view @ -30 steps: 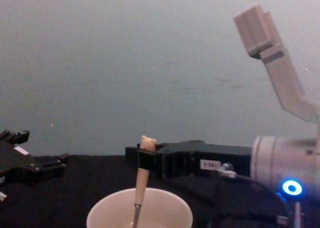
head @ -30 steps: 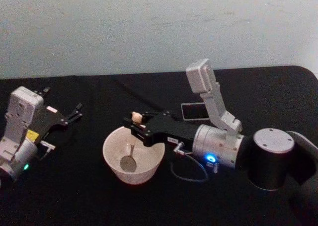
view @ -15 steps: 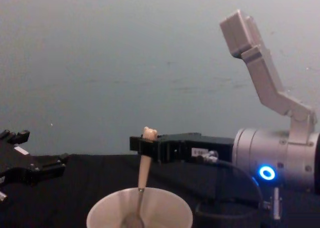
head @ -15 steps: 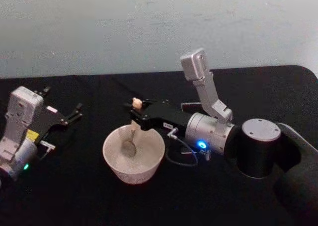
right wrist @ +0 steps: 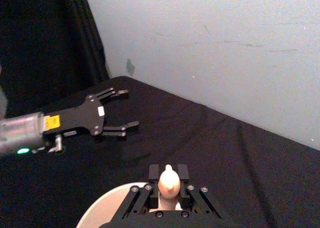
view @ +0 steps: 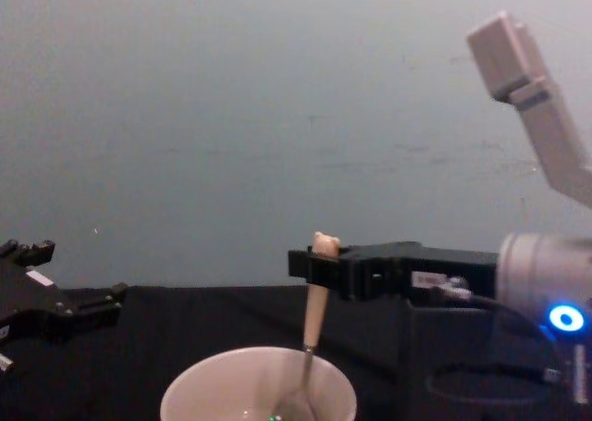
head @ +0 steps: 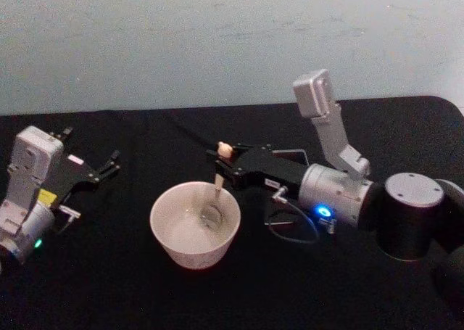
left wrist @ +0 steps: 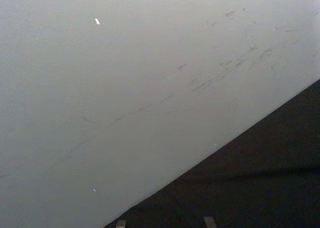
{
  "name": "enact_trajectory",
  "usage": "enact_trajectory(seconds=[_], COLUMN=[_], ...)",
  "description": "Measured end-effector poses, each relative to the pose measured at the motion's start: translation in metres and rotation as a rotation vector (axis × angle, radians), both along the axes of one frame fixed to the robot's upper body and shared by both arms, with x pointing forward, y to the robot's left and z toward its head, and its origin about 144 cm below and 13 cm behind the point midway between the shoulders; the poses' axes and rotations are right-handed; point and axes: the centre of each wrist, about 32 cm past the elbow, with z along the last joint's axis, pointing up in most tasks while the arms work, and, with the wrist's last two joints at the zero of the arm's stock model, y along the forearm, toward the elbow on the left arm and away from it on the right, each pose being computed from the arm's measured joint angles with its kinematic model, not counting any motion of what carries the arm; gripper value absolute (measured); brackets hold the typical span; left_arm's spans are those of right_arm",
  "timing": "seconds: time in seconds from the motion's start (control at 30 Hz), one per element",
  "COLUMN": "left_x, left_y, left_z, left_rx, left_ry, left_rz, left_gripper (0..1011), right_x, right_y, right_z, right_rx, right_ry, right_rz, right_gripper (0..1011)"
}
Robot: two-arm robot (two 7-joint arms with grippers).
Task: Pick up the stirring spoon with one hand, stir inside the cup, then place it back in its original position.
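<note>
- In the cup (head: 190,254), the spoon (head: 216,192) has swung to the right side: still stirring.
- Right gripper (head: 223,158) jaws pinch it; left gripper (head: 90,149) rests at left, jaws spread.

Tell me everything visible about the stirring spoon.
The small spoon has a shiny round metal bowl, thin dark neck and beige handle with a rounded head. It stands slightly tilted, bowl down inside the wide cream-white cup, toward its right side. The black right tool is shut on the handle just below the head.

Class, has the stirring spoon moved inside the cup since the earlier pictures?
Yes. In the right gripper, the stirring spoon has swung toward the right side of the cup, which stayed put.
</note>
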Motion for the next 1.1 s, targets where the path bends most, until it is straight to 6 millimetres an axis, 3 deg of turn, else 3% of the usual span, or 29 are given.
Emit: enact_trajectory(seconds=[0.33,1.1], left_x=[0.000,0.000], left_y=[0.000,0.000], left_z=[0.000,0.000], left_rx=[0.000,0.000], left_ry=[0.000,0.000], left_rz=[0.000,0.000], left_gripper=[1001,1001], right_x=[-0.018,-0.018], right_y=[-0.017,0.000], right_z=[0.002,0.007], right_rx=[0.005,0.048], right_ry=[0.009,0.034], right_rz=[0.070,0.044], right_gripper=[215,215])
